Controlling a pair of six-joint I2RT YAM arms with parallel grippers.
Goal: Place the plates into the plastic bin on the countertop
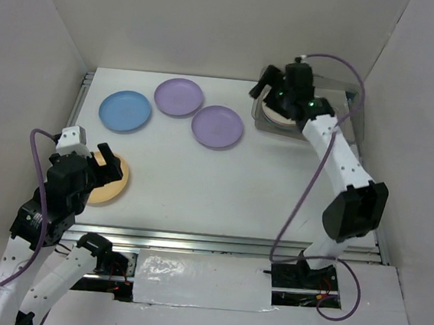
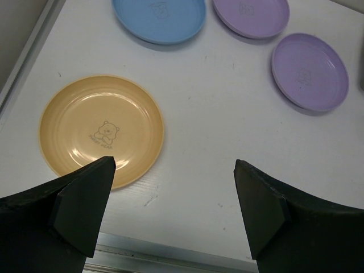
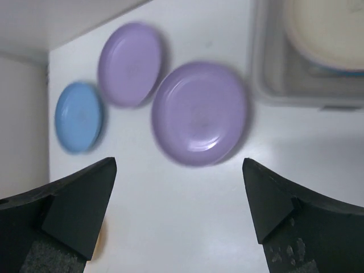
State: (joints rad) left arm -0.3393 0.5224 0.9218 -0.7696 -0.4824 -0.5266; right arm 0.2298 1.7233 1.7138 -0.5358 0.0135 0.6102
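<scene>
Left tool (image 2: 173, 168) spread wide over bear-printed orange plate (image 2: 101, 131)

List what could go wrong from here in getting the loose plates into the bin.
1. The orange plate lies flat near the left edge of the table; the open left gripper might slip off its low rim or shove it away.
2. The two purple plates sit close together, so lifting one may knock the other.
3. The bin already holds a cream plate; the next one could catch its wall or land tilted.
</scene>
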